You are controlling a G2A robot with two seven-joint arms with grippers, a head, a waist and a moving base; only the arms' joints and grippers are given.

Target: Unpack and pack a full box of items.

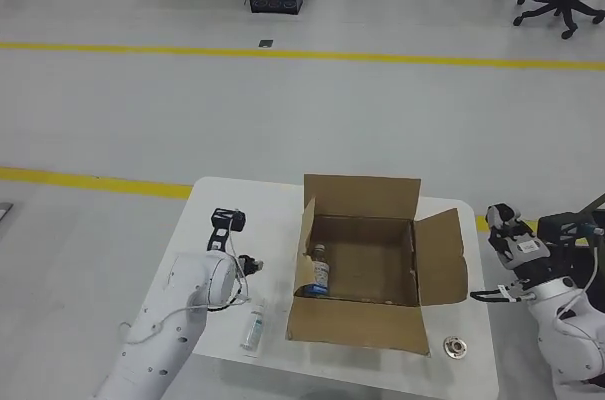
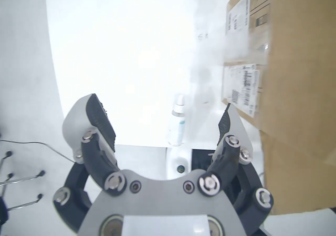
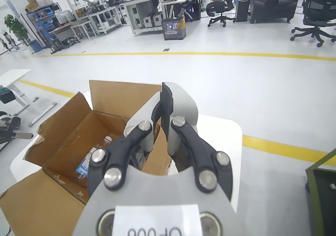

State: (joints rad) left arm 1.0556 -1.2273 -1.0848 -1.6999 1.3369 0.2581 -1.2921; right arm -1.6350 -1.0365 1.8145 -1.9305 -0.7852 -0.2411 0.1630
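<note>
Top view: white table (image 1: 242, 200) bearing one open cardboard box (image 1: 362, 310) at its centre, all four flaps up or splayed outward.

Item 1: bottle with a blue label (image 1: 320, 270), lying on the box floor against the 9 o'clock wall. The right wrist view shows a pale cap and brownish contents.

Item 2: small clear spray bottle (image 1: 253, 328), lying flat on the table at 8 o'clock of the box, near but apart from its outer wall.

Item 3: small round metal piece (image 1: 455, 347), on the table at 5 o'clock of the box, near the table's corner; its kind cannot be told.

Left gripper (image 2: 160, 107): above the table at 9 o'clock of the box. Its fingers (image 2: 101, 118) are spread wide, nothing between them, and the spray bottle lies beyond them.

Right gripper (image 3: 164, 97): at 3 o'clock of the box, by the table's edge, outside the right flap. Its fingers (image 3: 166, 101) are pressed together, holding nothing.
</note>
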